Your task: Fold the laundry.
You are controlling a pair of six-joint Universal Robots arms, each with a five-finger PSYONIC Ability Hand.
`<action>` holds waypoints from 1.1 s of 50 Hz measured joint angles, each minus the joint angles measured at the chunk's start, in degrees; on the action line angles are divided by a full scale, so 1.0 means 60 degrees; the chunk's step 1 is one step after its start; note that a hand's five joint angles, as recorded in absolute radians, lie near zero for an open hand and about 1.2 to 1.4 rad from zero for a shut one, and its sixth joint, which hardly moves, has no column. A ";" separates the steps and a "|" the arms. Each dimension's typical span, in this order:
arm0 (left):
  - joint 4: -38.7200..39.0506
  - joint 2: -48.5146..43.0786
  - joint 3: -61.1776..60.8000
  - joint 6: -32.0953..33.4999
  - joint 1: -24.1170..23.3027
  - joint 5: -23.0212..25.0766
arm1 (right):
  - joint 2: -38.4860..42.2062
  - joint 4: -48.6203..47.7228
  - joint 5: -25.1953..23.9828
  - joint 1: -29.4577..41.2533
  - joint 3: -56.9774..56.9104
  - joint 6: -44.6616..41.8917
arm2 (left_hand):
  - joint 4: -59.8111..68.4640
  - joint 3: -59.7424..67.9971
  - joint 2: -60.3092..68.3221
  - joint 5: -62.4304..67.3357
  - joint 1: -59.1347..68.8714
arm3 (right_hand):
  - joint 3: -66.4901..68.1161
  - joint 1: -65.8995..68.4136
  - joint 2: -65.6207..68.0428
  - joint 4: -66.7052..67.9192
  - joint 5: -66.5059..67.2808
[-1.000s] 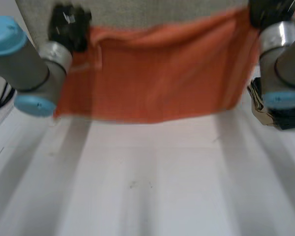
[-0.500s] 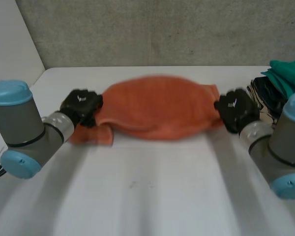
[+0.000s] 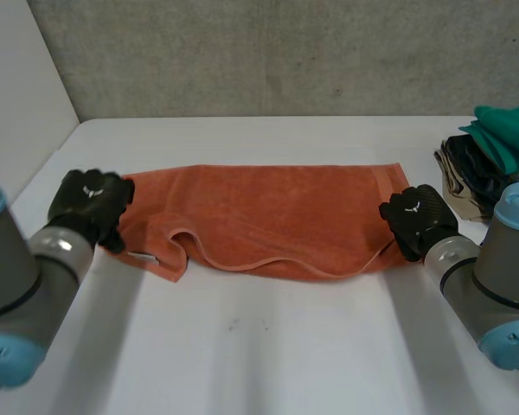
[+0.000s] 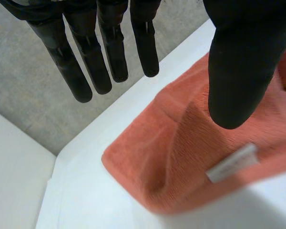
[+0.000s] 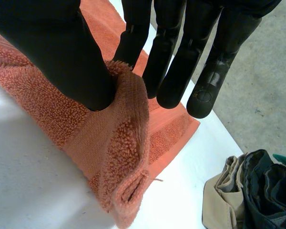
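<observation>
- Fingers of my left hand (image 3: pixel 86 206) are hanging straight and spread away from the thumb. They have let go of the orange towel (image 3: pixel 277 216) since half a second ago, and are poised at the end with the white label (image 4: pixel 231 162).
- My right hand (image 3: pixel 418 220) is still pinching the opposite end between its thumb and straight fingers.
- The towel, bunched and billowing earlier, is now lying spread on the white table (image 3: pixel 268 346), its long axis running from one hand to the other.
- A pile of clothes (image 3: pixel 489 160) in green, dark and beige is sitting beside my right arm.

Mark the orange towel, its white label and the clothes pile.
orange towel (image 3: pixel 277 212): head view, middle of the cloth.
white label (image 4: pixel 231 163): left wrist view, label's centre.
clothes pile (image 3: pixel 510 134): head view, green garment.
</observation>
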 measured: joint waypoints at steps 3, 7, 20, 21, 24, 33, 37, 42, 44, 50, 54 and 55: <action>-0.0066 0.0888 -0.1076 -0.0070 -0.0033 -0.0059 | 0.0000 0.0002 0.0000 -0.0003 0.0000 -0.0004 | 0.1199 0.1092 0.1202 0.1215 0.1312 | 0.0000 0.0000 0.0000 0.0000 -0.0001; -0.0108 0.1306 -0.1797 -0.0252 -0.0140 -0.0047 | 0.0001 0.0002 0.0000 0.0000 0.0009 -0.0010 | 0.1904 0.1799 0.1871 0.1884 0.1944 | 0.0000 0.0000 0.0000 0.0000 0.0000; 0.0566 -0.1428 -0.0829 -0.1897 -0.0520 -0.0011 | 0.0016 0.0003 -0.0026 0.0023 0.0180 -0.0028 | 0.0190 0.0186 0.0185 0.0117 0.0299 | 0.0000 0.0000 0.0000 0.0000 0.0000; 0.0617 -0.1535 -0.0753 -0.1910 -0.0523 -0.0017 | 0.0016 0.0003 -0.0027 0.0020 0.0185 -0.0028 | 0.0190 0.0186 0.0185 0.0117 0.0299 | 0.0000 0.0000 0.0001 0.0000 -0.0001; 0.0994 -0.2160 -0.0225 -0.1935 -0.0541 -0.0080 | 0.0016 0.0002 -0.0029 0.0012 0.0208 -0.0028 | 0.0190 0.0186 0.0185 0.0117 0.0300 | 0.0000 0.0000 0.0000 0.0000 0.0000; 0.1453 -0.3222 0.1058 -0.1811 -0.0757 -0.0226 | 0.0016 0.0003 -0.0036 0.0021 0.0295 -0.0055 | 0.0190 0.0186 0.0185 0.0117 0.0299 | 0.0000 0.0000 0.0000 0.0000 0.0000; 0.1415 -0.3700 0.1633 -0.1786 -0.0886 -0.0239 | 0.0030 0.0003 -0.0041 0.0043 0.0320 -0.0093 | 0.0155 0.0138 0.0143 0.0082 0.0299 | 0.0000 0.0000 0.0000 0.0000 -0.0001; 0.1282 -0.4307 0.2361 -0.1795 -0.1008 -0.0221 | 0.0104 0.0003 -0.0044 0.0071 0.0336 -0.0135 | 0.0037 0.0067 0.0047 -0.0016 0.0167 | 0.0000 0.0000 0.0000 0.0000 0.0001; 0.1211 -0.4454 0.2542 -0.1808 -0.1055 -0.0218 | 0.0136 0.0003 -0.0045 0.0075 0.0337 -0.0142 | 0.0005 0.0067 0.0018 -0.0055 0.0124 | 0.0000 0.0000 0.0000 0.0002 0.0000; 0.0792 -0.4815 0.3094 -0.1845 -0.1272 -0.0226 | 0.0234 0.0003 -0.0044 0.0076 0.0338 -0.0151 | 0.0761 0.0680 0.0731 0.0781 0.0733 | 0.0000 0.0000 0.0000 0.0000 0.0000; 0.0687 -0.4846 0.3188 -0.1821 -0.1323 -0.0298 | 0.0265 0.0003 -0.0044 0.0075 0.0335 -0.0163 | 0.4057 0.3940 0.4180 0.4019 0.4156 | 0.0000 0.0000 0.0000 0.0000 0.0000; 0.0681 -0.4842 0.3193 -0.1817 -0.1322 -0.0327 | 0.0288 0.0003 -0.0041 0.0070 0.0330 -0.0183 | 0.5530 0.5441 0.5553 0.5454 0.5502 | 0.0000 0.0000 0.0000 0.0000 0.0001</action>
